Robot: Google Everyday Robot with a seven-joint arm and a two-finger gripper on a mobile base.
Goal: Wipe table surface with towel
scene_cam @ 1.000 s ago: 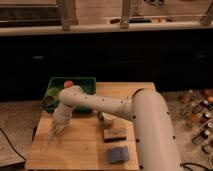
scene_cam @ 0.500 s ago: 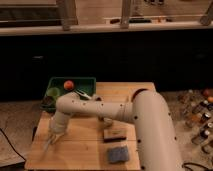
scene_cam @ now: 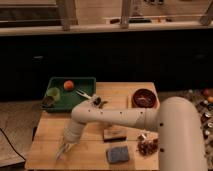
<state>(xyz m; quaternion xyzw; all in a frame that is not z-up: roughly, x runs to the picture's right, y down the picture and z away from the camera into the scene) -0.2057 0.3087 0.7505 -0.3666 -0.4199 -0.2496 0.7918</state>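
Observation:
A small grey-blue folded towel [scene_cam: 117, 154] lies flat on the wooden table [scene_cam: 50, 127] near the front edge, right of centre. My white arm reaches from the lower right across the table to the left. My gripper [scene_cam: 64, 149] points down at the table's front left part, well to the left of the towel and apart from it. I see nothing in the gripper.
A green tray [scene_cam: 80, 81] at the back left holds an orange [scene_cam: 69, 85] and a green item [scene_cam: 53, 93]. A brown bowl [scene_cam: 144, 97] stands at the back right. A brown block [scene_cam: 114, 133], a dark cluster [scene_cam: 147, 146] and small dark objects [scene_cam: 98, 102] lie on the table.
My gripper has moved to the right, lower and closer to the near edge. The towel and the other objects have not moved.

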